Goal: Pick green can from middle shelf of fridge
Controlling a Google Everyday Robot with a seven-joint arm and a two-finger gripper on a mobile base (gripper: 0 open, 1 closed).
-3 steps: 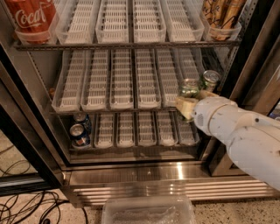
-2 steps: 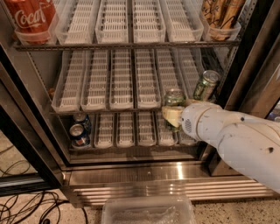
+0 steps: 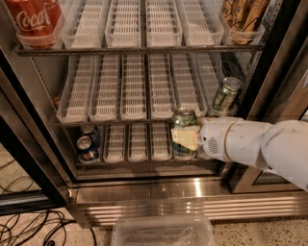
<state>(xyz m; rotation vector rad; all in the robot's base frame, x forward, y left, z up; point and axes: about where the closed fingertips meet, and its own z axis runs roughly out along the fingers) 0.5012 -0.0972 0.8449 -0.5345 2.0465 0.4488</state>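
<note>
My gripper (image 3: 185, 138) is shut on a green can (image 3: 183, 118), with a pale yellow finger pad across its front. The can is upright, held just in front of the front edge of the middle shelf (image 3: 133, 91), right of centre, and it overlaps the lower shelf in view. A second green can (image 3: 225, 94) stands tilted at the right end of the middle shelf, just above my white wrist. The fridge (image 3: 144, 193) is open, with its steel base panel below.
A red Coca-Cola can (image 3: 33, 17) stands top left and tan cans (image 3: 243, 14) top right. Two blue cans (image 3: 88, 144) sit on the lower shelf at the left. A clear plastic container (image 3: 163, 230) and cables (image 3: 29, 223) lie on the floor. The dark door frame (image 3: 276, 67) stands at the right.
My arm has moved left and out towards the camera with one green can, out of the right end of the middle shelf. The other green can stays there, tilted.
</note>
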